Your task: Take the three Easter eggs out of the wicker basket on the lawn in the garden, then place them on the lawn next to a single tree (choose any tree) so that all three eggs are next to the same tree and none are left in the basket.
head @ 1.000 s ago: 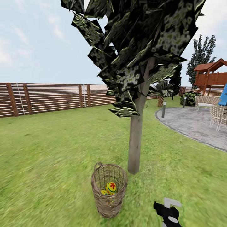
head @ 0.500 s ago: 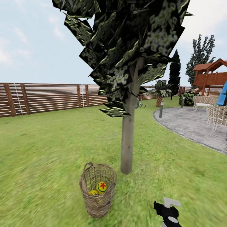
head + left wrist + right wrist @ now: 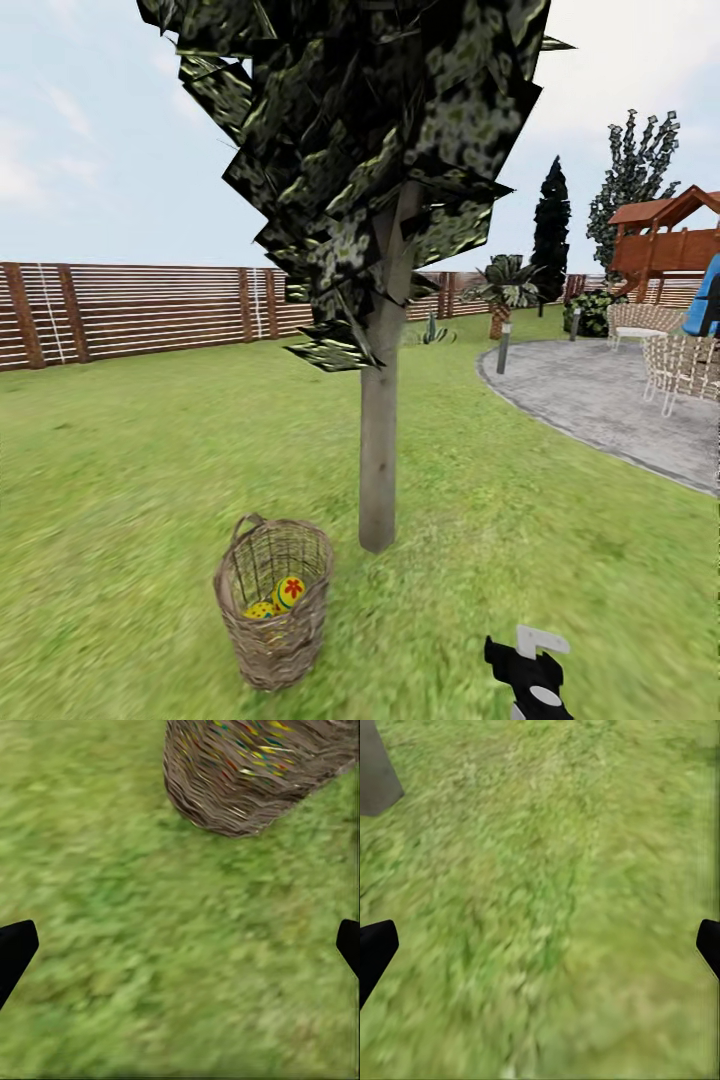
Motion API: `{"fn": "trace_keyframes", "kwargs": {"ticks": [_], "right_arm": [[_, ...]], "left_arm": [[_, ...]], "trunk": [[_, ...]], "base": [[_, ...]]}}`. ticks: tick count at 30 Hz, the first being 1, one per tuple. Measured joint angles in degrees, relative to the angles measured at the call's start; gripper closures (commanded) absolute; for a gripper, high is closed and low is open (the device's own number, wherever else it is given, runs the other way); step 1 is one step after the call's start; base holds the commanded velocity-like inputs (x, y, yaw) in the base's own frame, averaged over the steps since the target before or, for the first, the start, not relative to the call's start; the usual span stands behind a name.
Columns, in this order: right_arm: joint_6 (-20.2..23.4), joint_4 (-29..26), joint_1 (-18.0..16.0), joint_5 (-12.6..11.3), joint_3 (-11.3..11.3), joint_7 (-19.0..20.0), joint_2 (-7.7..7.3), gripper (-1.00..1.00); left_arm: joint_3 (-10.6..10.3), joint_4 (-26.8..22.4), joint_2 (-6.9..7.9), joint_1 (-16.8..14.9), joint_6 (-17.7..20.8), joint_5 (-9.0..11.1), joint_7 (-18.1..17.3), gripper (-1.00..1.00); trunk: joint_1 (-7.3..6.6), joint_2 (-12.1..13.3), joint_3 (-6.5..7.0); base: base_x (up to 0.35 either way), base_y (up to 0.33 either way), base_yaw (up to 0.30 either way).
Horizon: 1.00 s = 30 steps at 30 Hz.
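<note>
I see one wicker basket (image 3: pixel 272 612) holding two visible Easter eggs (image 3: pixel 288 592) beside one tree (image 3: pixel 378 470); both my pincers are released, the left pincer (image 3: pixel 180 952) and the right pincer (image 3: pixel 540 952).

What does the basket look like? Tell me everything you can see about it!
The wicker basket is tan-brown and woven, shaped like a little bucket, with gaps you can see through near the rim and one small loop handle on top. It stands upright on the lawn, close beside the tree trunk but not touching it. Yellow painted Easter eggs sit inside. No gripper touches it.
</note>
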Motion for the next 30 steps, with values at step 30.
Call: {"fn": "trace_keyframes", "kwargs": {"ticks": [30], "right_arm": [[-0.08,-0.01,-0.01,0.04,0.87,-0.19,0.28,-1.0]], "left_arm": [[0.41,-0.01,-0.09,0.0,-0.25,0.56,0.0,-1.0]], "trunk": [[0.0,0.0,-0.12]], "base": [[0.0,-0.107,0.091]]}}
